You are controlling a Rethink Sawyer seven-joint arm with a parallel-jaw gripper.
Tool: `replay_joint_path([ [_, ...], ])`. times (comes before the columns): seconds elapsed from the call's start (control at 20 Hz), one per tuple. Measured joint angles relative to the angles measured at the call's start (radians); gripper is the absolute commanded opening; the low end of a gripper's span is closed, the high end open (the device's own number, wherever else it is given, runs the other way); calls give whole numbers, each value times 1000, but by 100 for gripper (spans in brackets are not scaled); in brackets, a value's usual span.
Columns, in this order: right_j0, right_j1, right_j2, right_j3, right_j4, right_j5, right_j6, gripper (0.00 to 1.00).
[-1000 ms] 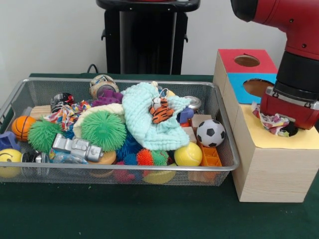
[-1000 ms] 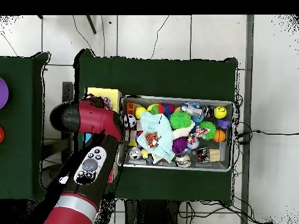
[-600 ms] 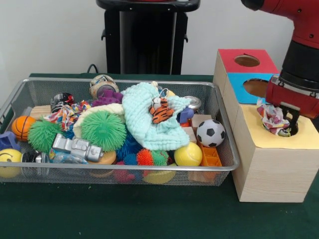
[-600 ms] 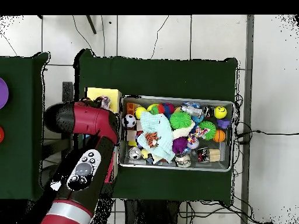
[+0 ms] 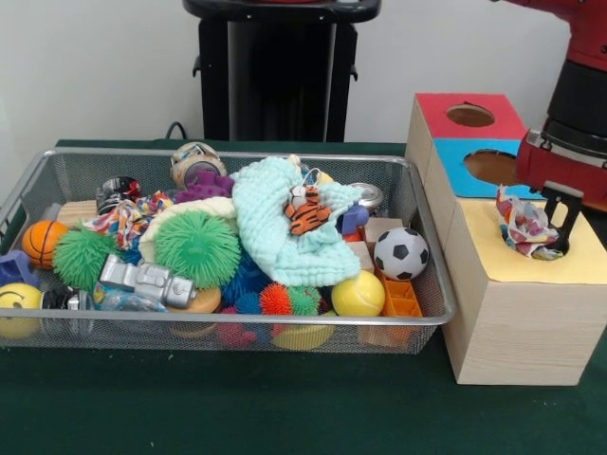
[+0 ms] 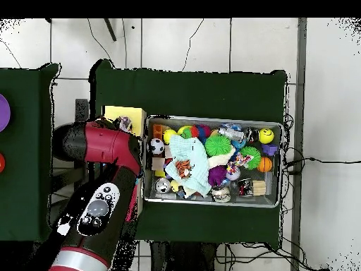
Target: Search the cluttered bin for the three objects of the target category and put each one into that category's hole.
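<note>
no readable text, labels or numbers — none on anything

Seen from above, a wire bin (image 6: 215, 119) crammed with toys sat on a dark green table (image 6: 190, 92). A red and black arm (image 6: 99, 183) reached up from the bottom left, covering most of a wooden box whose yellow top (image 6: 121, 113) showed beside the bin.

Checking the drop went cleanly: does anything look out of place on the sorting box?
Yes. The patterned cloth sits bunched on top of the yellow hole, not down inside it, beside the pincer. The red and blue holes look clear.
</note>
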Motion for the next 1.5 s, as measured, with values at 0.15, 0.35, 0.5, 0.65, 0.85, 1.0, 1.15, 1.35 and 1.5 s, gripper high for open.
replay_joint_path([
  [0.15, 0, -3, 0, 1, 0, 1, 0, 0],
  [0.35, 0, -13, 0, 1, 0, 7, 0, 0],
  [0.5, 0, -21, -1, 5, 0, 8, 0, 0],
  [0.65, 0, -28, -5, 6, 0, 10, 0, 0],
  [0.85, 2, -43, -19, 6, 0, 34, 0, 0],
  [1.0, 4, -56, -37, 6, 0, 66, 0, 0],
  [1.15, 12, -73, -67, 5, 0, 106, 0, 0],
  [1.35, 21, -92, -98, 1, 0, 138, 0, 0],
  [1.5, 20, -102, -113, -10, 0, 151, 0, 0],
])
